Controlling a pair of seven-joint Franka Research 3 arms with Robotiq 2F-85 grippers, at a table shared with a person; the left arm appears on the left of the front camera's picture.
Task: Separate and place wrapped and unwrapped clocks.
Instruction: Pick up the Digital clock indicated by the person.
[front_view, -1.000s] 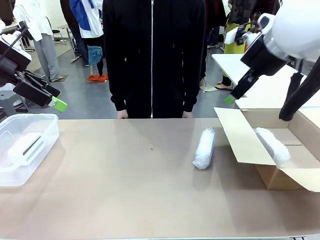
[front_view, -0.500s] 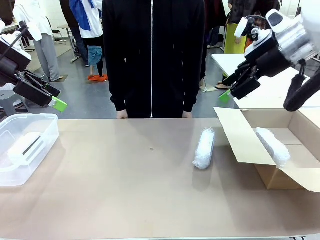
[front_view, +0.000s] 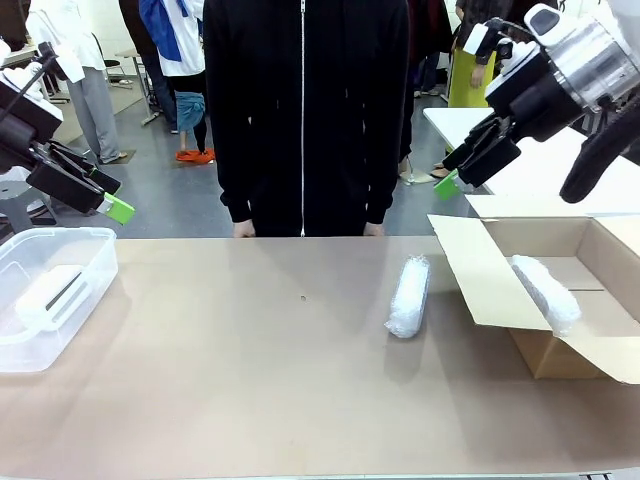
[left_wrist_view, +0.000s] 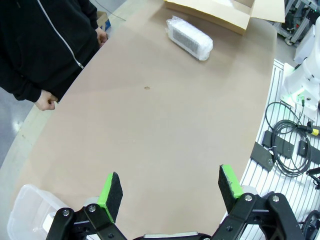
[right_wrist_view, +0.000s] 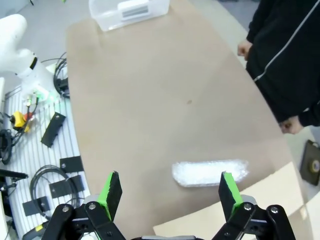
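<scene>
Cardboard box (front_view: 545, 362) holds 1 wrapped bundle (front_view: 546, 292), 2nd bundle (front_view: 408, 295) just beside box flap, clear tub (front_view: 95, 245) w/ bare clock (front_view: 50, 295) far from box; L gripper (left_wrist_view: 171, 187) & R gripper (right_wrist_view: 170, 192) spread wide, empty.

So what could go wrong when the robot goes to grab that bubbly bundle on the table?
The bubble-wrap bundle is rounded, so it might roll or slip when the open right hand squeezes it. The box flap stands between it and the cardboard box, so carrying it over could snag.
</scene>
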